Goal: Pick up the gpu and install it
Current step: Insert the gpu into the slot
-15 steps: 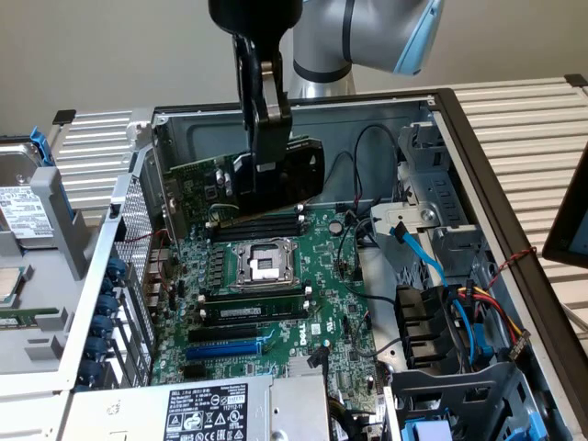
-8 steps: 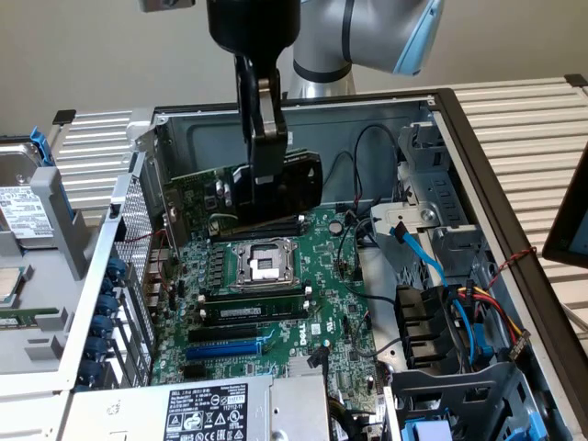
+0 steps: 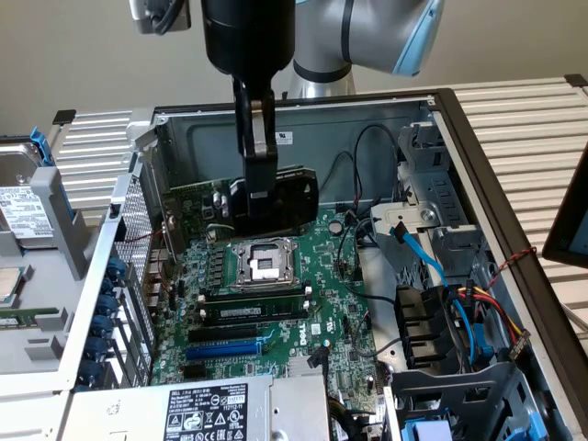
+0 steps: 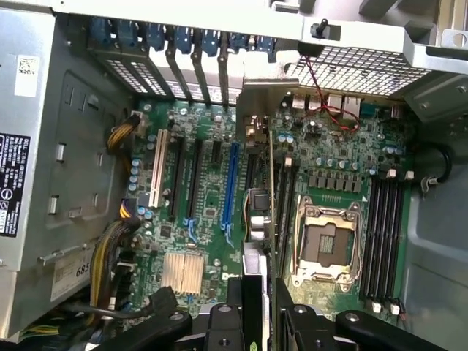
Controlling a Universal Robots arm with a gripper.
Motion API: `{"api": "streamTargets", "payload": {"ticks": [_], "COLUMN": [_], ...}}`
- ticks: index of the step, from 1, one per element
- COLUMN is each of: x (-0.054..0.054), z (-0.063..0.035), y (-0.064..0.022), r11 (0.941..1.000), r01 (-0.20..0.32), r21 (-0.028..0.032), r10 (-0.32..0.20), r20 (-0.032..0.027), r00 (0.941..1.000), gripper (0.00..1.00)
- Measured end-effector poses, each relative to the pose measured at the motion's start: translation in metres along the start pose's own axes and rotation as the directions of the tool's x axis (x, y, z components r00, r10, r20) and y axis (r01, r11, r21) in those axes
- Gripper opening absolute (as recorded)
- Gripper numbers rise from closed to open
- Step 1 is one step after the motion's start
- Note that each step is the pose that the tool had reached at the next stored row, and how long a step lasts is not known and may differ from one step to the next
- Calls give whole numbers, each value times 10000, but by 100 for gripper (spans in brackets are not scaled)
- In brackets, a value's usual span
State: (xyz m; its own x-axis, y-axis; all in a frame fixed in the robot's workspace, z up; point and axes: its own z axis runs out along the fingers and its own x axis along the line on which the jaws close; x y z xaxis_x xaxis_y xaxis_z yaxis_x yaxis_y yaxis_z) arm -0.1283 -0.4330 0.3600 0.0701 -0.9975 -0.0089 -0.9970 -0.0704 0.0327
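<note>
The gpu (image 3: 292,195), a small green card with a black rounded fan shroud, hangs on edge above the green motherboard (image 3: 326,276) inside the open computer case. My gripper (image 3: 257,204) comes down from above and is shut on it, one dark finger lying across the shroud. The card hovers over the far side of the CPU socket (image 3: 262,262). In the wrist view the gpu (image 4: 272,197) appears edge-on as a thin green line with its silver bracket at the end. It runs between the blue slot (image 4: 232,183) and the CPU socket (image 4: 322,245), clamped in my gripper (image 4: 257,316).
A grey power supply (image 3: 197,413) fills the case's near corner. Bundled blue, red and yellow cables (image 3: 459,308) and drive bays sit at the exterior view's right. A hard drive (image 3: 18,207) lies outside the case on the exterior view's left. Black memory slots (image 4: 384,234) flank the socket.
</note>
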Motion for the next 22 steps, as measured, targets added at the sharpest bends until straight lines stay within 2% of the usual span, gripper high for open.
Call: {"api": "streamTargets", "payload": {"ticks": [6,11,18,22], "x": [-12,-15,-16,-7], "z": [59,99,145,183], "y": [32,90,104,138], "r11": [9993,9988,9957,9948], "r01": [-367,-481,-919,-1001], "r21": [-23,-67,-139,-168], "r10": [367,481,920,1002], "r20": [7,13,27,28], "r00": [9993,9988,9958,9950], "gripper": [27,27,27,27]}}
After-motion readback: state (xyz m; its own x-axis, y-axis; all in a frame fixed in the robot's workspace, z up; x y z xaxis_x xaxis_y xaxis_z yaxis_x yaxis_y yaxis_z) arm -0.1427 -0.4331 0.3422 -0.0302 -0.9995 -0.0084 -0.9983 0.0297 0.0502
